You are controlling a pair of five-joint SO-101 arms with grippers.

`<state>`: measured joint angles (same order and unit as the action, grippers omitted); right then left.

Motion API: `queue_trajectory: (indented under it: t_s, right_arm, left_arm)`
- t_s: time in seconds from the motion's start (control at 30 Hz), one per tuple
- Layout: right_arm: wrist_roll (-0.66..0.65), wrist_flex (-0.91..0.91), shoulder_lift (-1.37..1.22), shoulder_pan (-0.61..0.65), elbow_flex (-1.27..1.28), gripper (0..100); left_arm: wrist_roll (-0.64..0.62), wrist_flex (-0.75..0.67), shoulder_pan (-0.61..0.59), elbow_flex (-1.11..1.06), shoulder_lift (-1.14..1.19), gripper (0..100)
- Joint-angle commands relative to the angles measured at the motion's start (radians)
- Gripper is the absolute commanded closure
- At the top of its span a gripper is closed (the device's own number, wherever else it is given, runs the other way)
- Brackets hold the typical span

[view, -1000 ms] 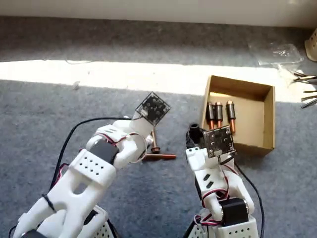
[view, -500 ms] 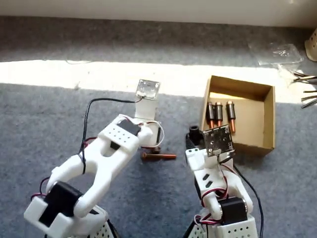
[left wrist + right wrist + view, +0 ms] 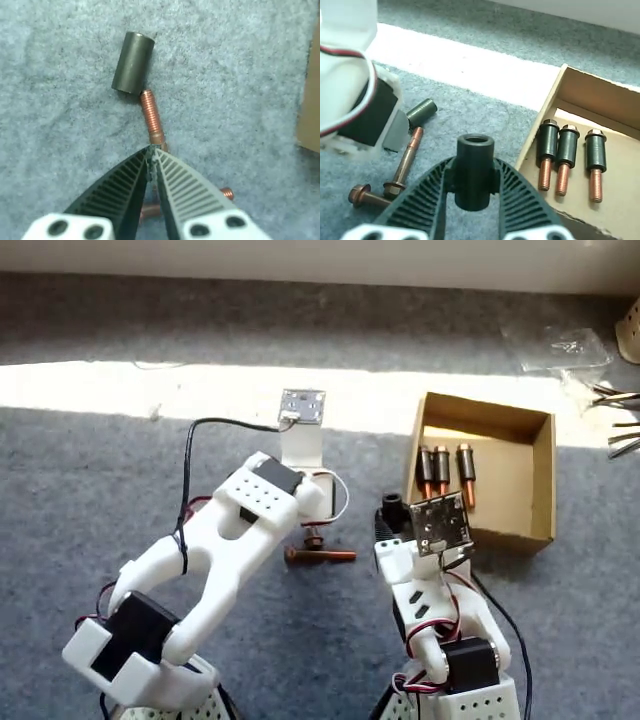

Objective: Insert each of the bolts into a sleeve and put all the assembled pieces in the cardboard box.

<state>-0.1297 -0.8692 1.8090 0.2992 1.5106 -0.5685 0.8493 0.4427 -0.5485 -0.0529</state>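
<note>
Surface: grey carpet (image 3: 80,490), with a sunlit strip behind.
Box (image 3: 545,480): to the right, holding three assembled pieces (image 3: 441,472).
Left gripper (image 3: 151,152): fingers pressed together, tips over the bolt (image 3: 151,115). They do not pinch it.
Bolt: long axis runs straight out from the tips, thread end just beside the grey sleeve (image 3: 132,62).
Right gripper (image 3: 475,170): clamped on the upright black sleeve (image 3: 475,150), near the box.
Left arm: stretched forward, wrist bent down.
</note>
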Motion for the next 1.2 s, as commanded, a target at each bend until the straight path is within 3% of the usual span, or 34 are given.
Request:
queue_trajectory:
  t_s: [0.0,0.17,0.5,0.9,1.1,1.17]
  right_arm:
    - [0.003,0.039,-0.001,-0.012,-0.015,99.5]
    - [0.003,0.039,-0.001,-0.012,-0.015,99.5]
    - [0.003,0.039,-0.001,-0.012,-0.015,99.5]
    - [0.003,0.038,-0.001,-0.012,-0.015,99.5]
    - [0.003,0.038,-0.001,-0.012,-0.015,99.5]
    - [0.003,0.038,-0.001,-0.012,-0.015,99.5]
  left_arm:
    - [-0.095,0.117,0.042,0.088,-0.007,91]
    - [-0.201,0.135,0.039,0.073,-0.005,85]
    - [-0.204,0.028,0.033,0.008,0.041,85]
    - [-0.204,0.028,0.022,0.087,0.180,85]
    - [-0.196,0.021,0.021,0.088,0.185,100]
    - [-0.196,0.023,0.021,0.088,0.185,99]
